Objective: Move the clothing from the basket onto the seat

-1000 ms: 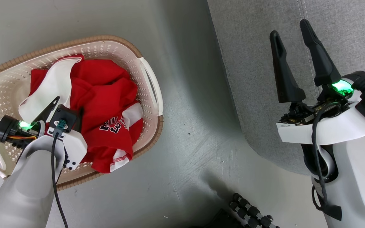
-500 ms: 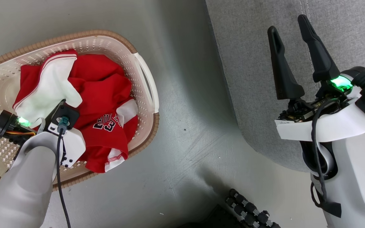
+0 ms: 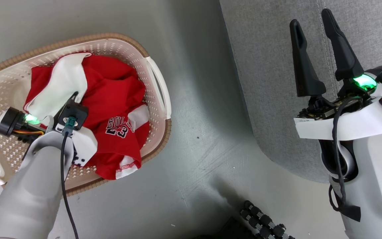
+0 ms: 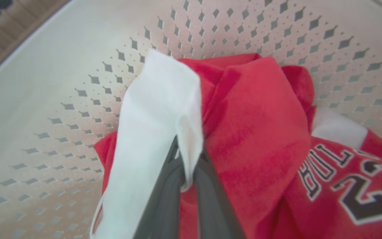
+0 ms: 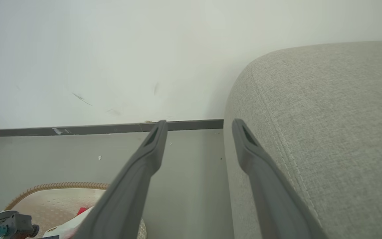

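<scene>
Compared with one second earlier, the clothing (image 3: pixel 118 96) has hardly moved, its white panel (image 3: pixel 65 79) still beneath our left gripper (image 4: pixel 189 156), whose fingers now pinch that panel. The clothing lies in the basket (image 3: pixel 121 49). The seat (image 3: pixel 270 66) lies to our right, across the floor (image 3: pixel 204 132); our right gripper (image 3: pixel 309 16), spread and empty, is nearer it.

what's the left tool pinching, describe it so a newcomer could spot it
Left of the grey fabric sofa, a cream perforated plastic basket with a brown woven-look rim holds a heap of red clothing. The left tool is shut on the broad white fabric panel on the heap's left side. Unlike the neighbouring red jersey, it is plain white, with no "BULLS 23" print.
</scene>
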Available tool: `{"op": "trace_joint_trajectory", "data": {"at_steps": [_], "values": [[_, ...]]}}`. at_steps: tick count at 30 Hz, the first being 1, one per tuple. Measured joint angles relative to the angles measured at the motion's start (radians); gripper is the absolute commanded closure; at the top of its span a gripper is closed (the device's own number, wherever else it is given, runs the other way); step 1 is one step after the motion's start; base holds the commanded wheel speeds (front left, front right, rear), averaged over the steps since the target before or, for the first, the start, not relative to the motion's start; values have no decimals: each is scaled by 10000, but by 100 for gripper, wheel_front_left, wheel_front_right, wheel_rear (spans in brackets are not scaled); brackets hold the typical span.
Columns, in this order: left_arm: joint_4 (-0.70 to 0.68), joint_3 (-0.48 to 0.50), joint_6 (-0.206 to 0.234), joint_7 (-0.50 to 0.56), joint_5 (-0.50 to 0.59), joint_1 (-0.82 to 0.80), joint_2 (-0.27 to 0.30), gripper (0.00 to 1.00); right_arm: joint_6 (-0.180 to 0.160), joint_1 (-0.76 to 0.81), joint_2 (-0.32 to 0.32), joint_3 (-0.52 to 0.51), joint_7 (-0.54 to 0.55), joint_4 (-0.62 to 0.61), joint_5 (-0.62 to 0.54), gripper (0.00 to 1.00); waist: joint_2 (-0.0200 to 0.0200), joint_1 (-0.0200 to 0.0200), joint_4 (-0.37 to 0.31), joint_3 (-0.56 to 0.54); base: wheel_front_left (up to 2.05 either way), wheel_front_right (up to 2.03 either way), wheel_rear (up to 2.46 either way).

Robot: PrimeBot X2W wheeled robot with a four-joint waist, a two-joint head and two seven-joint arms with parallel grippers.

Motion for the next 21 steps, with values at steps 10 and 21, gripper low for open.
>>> {"op": "trace_joint_trajectory", "data": {"at_steps": [10, 21], "values": [[-874, 215, -29, -313, -487, 209, -261, 100, 0, -3, 0, -109, 0, 146, -232, 0, 0, 0, 332, -422, 0, 0, 0], [-3037, 445, 4, -314, -988, 880, -612, 100, 0, 1, -6, -244, 0, 464, -658, 0, 0, 0, 822, -1124, 0, 0, 0]]}}
